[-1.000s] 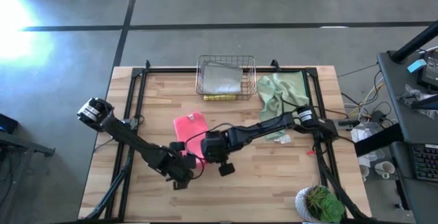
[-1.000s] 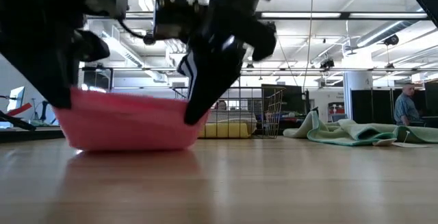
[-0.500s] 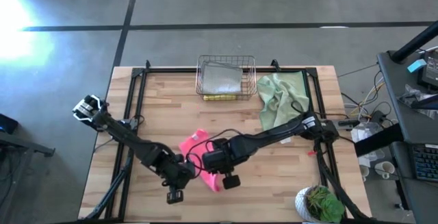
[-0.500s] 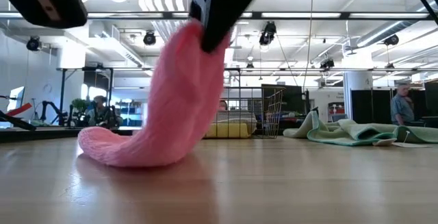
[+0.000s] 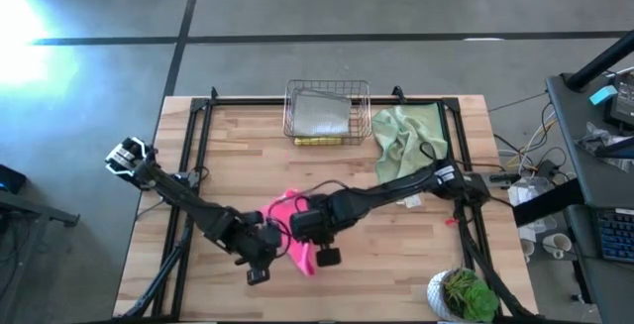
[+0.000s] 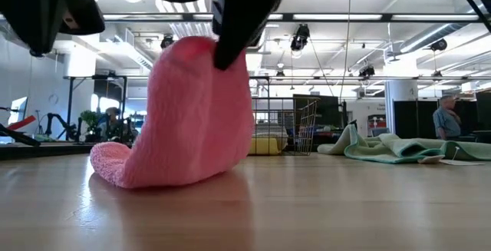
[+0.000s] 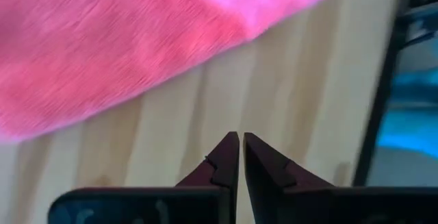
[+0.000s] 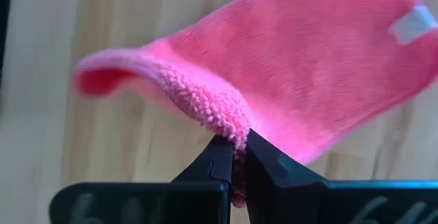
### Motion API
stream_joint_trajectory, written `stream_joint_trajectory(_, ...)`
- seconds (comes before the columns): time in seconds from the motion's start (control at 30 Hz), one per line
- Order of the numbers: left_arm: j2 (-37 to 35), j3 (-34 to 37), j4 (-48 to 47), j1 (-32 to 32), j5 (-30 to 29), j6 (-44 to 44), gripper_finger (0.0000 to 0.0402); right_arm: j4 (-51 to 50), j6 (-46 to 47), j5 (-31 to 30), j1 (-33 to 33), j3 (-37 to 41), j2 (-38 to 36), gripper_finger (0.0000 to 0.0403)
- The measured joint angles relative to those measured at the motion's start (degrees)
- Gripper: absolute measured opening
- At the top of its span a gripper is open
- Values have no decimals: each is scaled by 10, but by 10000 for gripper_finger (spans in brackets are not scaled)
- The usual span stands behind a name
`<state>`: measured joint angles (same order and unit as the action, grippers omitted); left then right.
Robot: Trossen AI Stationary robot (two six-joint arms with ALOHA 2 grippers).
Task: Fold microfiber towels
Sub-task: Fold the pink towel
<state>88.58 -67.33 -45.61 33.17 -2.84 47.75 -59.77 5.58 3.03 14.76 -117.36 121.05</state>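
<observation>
Pink towel (image 5: 293,233) sits mid-table from above, between my left gripper (image 5: 260,265) and right gripper (image 5: 319,255). Level view: it droops limp, soft and light, one end on the wood. Right wrist: fingers pinch its edge, the best hold. Left wrist: fingers closed, seemingly empty.

No legible text, labels, brands, numbers or signs in any view; nothing to record.
</observation>
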Motion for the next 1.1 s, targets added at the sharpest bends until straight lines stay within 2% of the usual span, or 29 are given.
stream_joint_trajectory(0.23, -15, -18, -123, 3, -3, 19, 8, 30, 51, -1, -55, 0, 0, 9)
stream_joint_trajectory(0.33, -30, -21, -147, 3, -11, 30, 8, 59, 67, 3, -80, 0, 6, 9)
stream_joint_trajectory(0.5, -55, -19, -154, 3, -38, 30, 8, 92, 76, 32, -114, 0, 31, 9)
stream_joint_trajectory(0.8, -78, -17, -159, 2, -83, 29, 8, 134, 81, 34, -149, 0, 86, 9)
stream_joint_trajectory(1.1, -78, -17, -171, 2, -86, 27, 8, 142, 80, 30, -156, -3, 107, 22)
